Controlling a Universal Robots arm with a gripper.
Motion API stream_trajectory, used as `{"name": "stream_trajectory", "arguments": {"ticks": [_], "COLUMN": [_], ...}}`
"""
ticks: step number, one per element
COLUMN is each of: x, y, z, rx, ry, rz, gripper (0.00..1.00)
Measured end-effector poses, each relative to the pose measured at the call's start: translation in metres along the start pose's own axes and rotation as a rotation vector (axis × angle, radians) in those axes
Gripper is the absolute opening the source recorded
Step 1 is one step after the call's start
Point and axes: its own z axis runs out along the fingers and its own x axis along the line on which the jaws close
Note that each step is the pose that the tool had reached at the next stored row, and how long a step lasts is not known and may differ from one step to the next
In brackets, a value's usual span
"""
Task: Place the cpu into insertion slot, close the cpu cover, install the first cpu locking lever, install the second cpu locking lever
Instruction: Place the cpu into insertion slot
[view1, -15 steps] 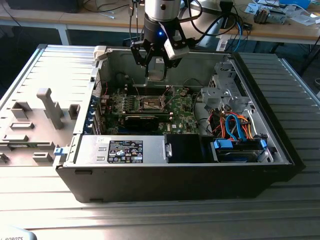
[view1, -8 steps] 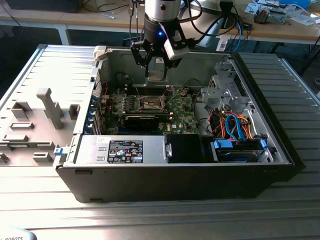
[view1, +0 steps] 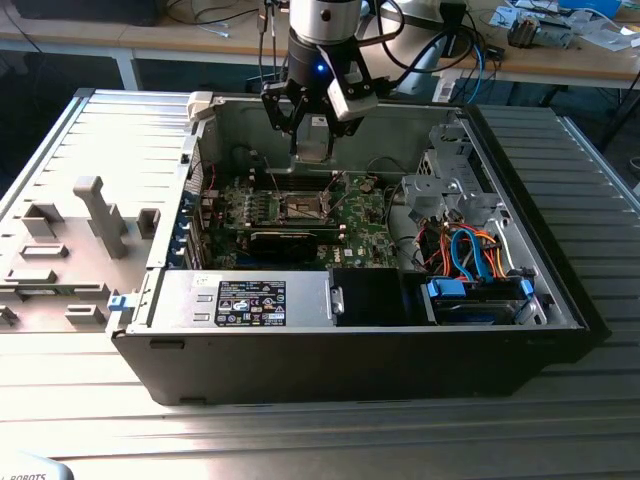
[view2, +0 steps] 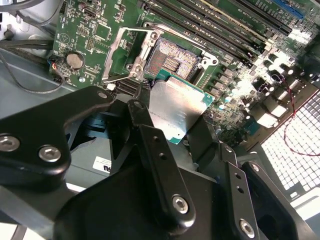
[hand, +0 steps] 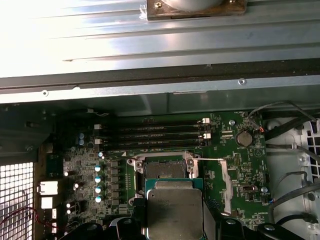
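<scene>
Above the middle of the green circuit board (view2: 90, 30), clear of the uncovered insertion slot (view2: 172, 60), the cpu (view2: 176, 107) is held by two opposite edges in the clenched end effector (view1: 313, 125); being light, stiff and fragile, it is judged best gripped at its rim.

Silver-grey wrist (view1: 322, 20) with a blue light (view1: 320, 69), black linkage jaws (silver screw heads (view2: 180, 203))

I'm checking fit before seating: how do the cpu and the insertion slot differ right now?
The cpu has a plain dull silver top; the insertion slot shows a dark centre inside a silvery rim. The cpu hangs in the gripper off the board; the insertion slot sits fixed on the board, empty. Both are square and close in size.
</scene>
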Motion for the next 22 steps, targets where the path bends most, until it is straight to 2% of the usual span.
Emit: {"name": "stream_trajectory", "arguments": {"ticks": [22], "x": [0.0], "y": [-0.0001], "z": [0.0012], "rx": [-0.0003], "ry": [-0.0013], "rz": [0.015], "gripper": [0.54]}}
